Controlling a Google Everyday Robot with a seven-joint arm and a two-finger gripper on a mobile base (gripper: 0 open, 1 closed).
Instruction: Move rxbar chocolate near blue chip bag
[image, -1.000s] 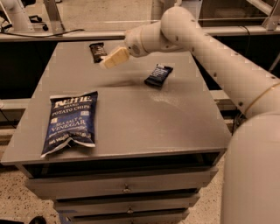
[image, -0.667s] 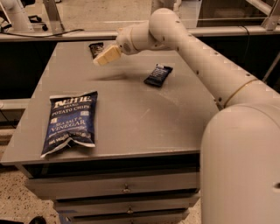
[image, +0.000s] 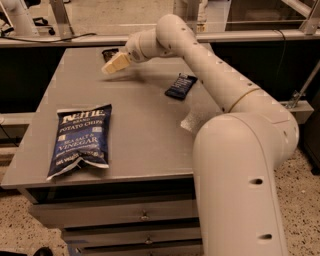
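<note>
The blue chip bag lies flat at the front left of the grey table, its white "Sea Salt & Vinegar" print facing up. The rxbar chocolate, a small dark wrapper, lies at the far left edge of the table, partly hidden behind the gripper. My gripper hangs at the end of the long white arm, just in front of and slightly above the rxbar chocolate, pointing down to the left.
A small navy blue bar wrapper lies at the right middle of the table. My arm's big white body fills the front right. Drawers sit under the table; a counter rail runs behind it.
The gripper has moved left and back across the table, away from the navy bar and closer to the dark bar at the far edge. The objects have not moved.
</note>
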